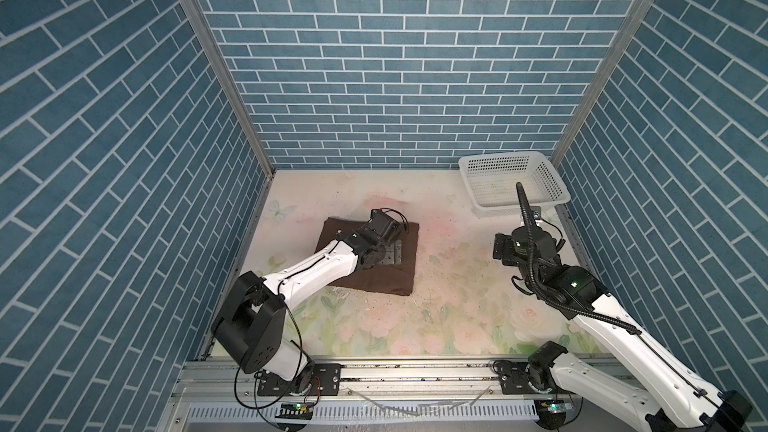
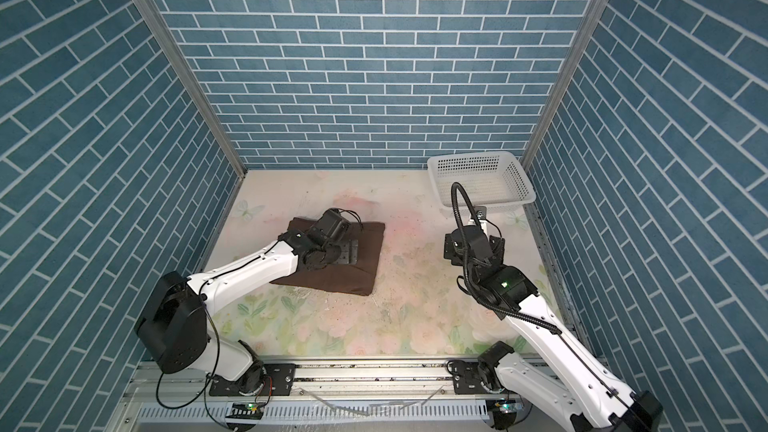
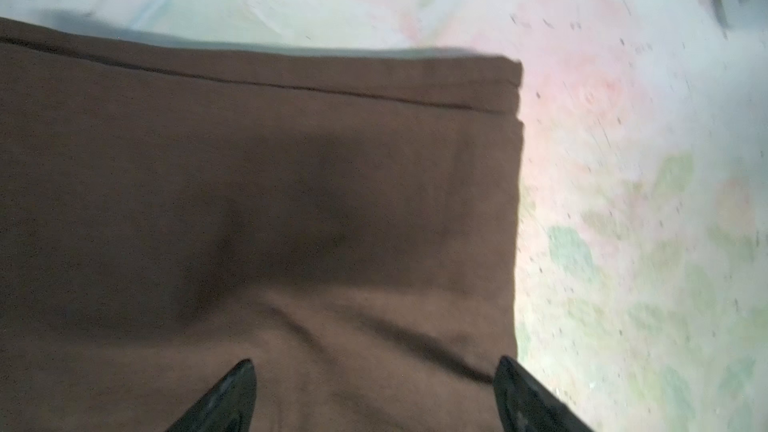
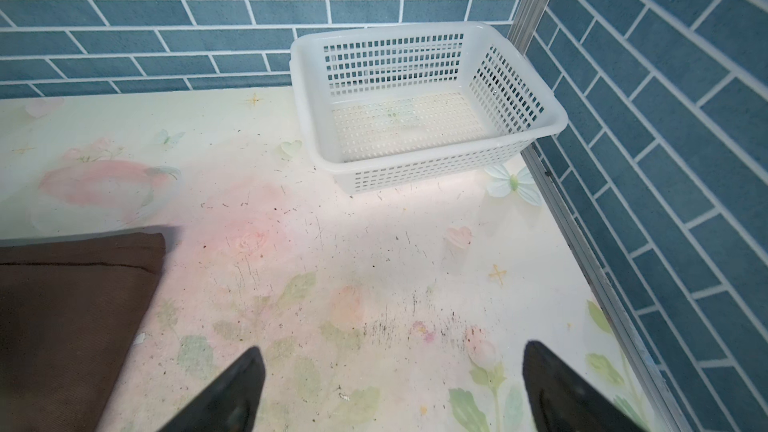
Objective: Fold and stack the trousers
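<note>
The trousers (image 1: 376, 282) (image 2: 336, 280) lie folded into a thick dark brown rectangle at the table's middle left in both top views. My left gripper (image 3: 374, 367) hangs over the top of the folded trousers (image 3: 291, 201) close to one side edge. Its fingers stand wide apart, open, with only flat cloth and a shallow crease between them. In a top view the left gripper (image 1: 390, 258) sits over the pile's middle. My right gripper (image 4: 390, 359) (image 1: 503, 249) is open over bare table to the right of the trousers (image 4: 62, 317), holding nothing.
A white perforated basket (image 1: 524, 206) (image 2: 487, 204) (image 4: 436, 174) stands empty in the far right corner. Blue brick-pattern walls close in the table on three sides, and a metal rail (image 1: 415, 371) runs along the front. The tabletop has a pale floral print.
</note>
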Motion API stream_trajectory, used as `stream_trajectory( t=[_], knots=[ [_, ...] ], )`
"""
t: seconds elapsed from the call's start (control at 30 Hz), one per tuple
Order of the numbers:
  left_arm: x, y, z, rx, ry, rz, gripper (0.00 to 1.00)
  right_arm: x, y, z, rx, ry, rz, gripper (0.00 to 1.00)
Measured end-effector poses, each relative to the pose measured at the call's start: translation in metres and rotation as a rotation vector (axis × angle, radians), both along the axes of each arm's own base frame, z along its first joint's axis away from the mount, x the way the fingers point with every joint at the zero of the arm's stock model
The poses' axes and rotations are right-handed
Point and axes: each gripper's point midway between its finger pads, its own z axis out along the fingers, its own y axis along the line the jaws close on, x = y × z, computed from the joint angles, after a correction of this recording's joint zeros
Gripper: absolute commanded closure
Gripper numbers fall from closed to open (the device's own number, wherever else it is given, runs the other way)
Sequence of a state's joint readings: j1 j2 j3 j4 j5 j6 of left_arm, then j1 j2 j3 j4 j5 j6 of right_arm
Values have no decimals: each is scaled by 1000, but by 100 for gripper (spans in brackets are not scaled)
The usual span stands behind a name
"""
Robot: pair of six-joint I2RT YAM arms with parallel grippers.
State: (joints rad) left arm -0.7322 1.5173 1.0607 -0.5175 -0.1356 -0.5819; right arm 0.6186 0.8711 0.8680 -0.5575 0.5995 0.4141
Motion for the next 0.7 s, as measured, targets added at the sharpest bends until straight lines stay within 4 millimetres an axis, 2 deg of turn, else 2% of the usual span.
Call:
stream_trajectory(
  t=[0.13, 0.3, 0.47, 0.7],
  knots=[
    [-25, -25, -4, 8, 19, -118, 10, 0, 0, -1, 0, 3, 1, 4],
    [-45, -39, -14, 19, 61, -202, 10, 2, 2, -4, -3, 15, 5, 4],
    [-57, -46, -42, 60, 138, -244, 11, 2, 4, -6, -1, 23, 14, 3],
    [-66, -53, -78, 102, 217, -274, 25, 2, 4, -7, -2, 25, 12, 3]
  ],
)
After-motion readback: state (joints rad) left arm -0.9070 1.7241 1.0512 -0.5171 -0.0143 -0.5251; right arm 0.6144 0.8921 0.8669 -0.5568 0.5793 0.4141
